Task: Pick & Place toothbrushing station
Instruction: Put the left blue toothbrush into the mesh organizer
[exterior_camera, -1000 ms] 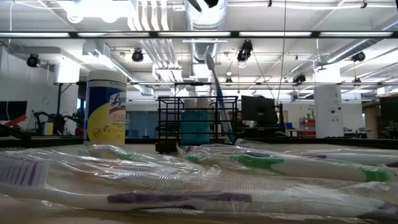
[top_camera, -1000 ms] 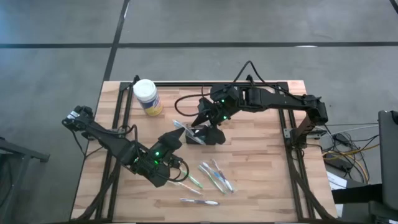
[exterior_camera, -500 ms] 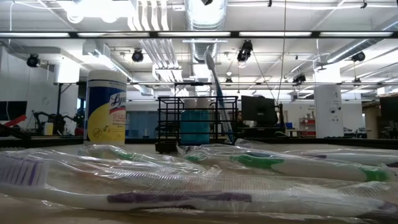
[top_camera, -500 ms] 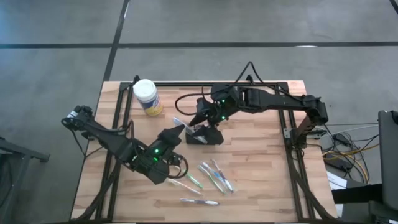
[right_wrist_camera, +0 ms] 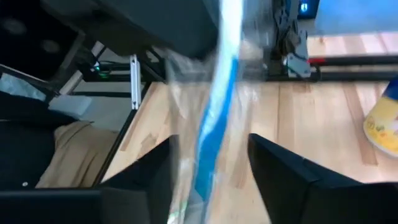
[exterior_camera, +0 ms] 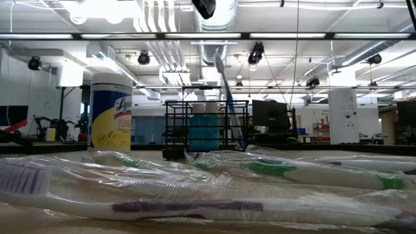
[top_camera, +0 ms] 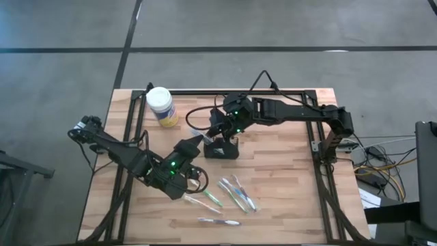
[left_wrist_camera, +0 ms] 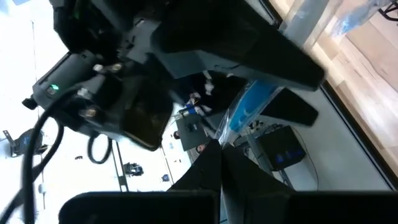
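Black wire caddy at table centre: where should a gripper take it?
Judging from the low view, grip the black openwork wire caddy by its top rim, descending from above on the side away from the upright blue toothbrush; the thin rim suits closing fingers.

The whole desk (top_camera: 287,171) is seen from straight overhead in the high view. From desk height, the low view looks level across wrapped toothbrushes (exterior_camera: 195,195) lying very near; the caddy (exterior_camera: 205,130) is shared with it (top_camera: 224,147).
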You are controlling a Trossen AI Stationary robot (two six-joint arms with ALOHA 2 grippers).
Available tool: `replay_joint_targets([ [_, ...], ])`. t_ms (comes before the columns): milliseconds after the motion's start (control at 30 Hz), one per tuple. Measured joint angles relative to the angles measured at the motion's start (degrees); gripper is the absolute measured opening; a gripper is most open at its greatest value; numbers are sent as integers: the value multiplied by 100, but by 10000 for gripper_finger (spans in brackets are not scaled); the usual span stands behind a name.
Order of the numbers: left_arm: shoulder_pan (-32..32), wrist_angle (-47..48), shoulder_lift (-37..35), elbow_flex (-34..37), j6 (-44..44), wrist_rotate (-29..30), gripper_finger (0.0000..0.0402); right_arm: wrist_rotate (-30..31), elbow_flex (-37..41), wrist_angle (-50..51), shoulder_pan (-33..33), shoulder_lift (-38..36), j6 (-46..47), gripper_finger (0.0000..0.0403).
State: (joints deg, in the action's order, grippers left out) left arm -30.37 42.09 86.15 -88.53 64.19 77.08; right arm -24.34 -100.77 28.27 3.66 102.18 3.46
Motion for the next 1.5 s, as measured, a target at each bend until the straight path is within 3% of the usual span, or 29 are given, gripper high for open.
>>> replay_joint_targets([
  [267,2,-2,0,22,-12,-13,0,-10,0,2,-2,-66,-245,20],
  [467,-34,15,0,31,-14,-17,9,25,0,29,0,-107,-386,13],
  [700,-423,70,-315,-31,-330,83,59,30,-1,160,-4,-491,-592,11],
  [867,-854,55,-807,-40,-1336,88,99,360,4,202,-66,-848,-885,11],
  [967,-1039,55,-1297,-31,-2561,-465,120,582,9,129,-195,-999,-1144,11],
  [1100,-985,-116,-2078,33,-4319,-2279,146,1028,11,97,-449,-1069,-1614,11],
  [1167,-830,-394,-2397,253,-4786,-2914,160,1230,13,59,-575,-1008,-1821,11],
  [1300,-648,-1456,-2857,1013,-4557,-3465,192,1877,25,-173,-793,-867,-2257,11],
  [1500,-548,-3528,-3021,1963,-3446,-3576,249,2009,13,-628,-820,-705,-2497,11],
])
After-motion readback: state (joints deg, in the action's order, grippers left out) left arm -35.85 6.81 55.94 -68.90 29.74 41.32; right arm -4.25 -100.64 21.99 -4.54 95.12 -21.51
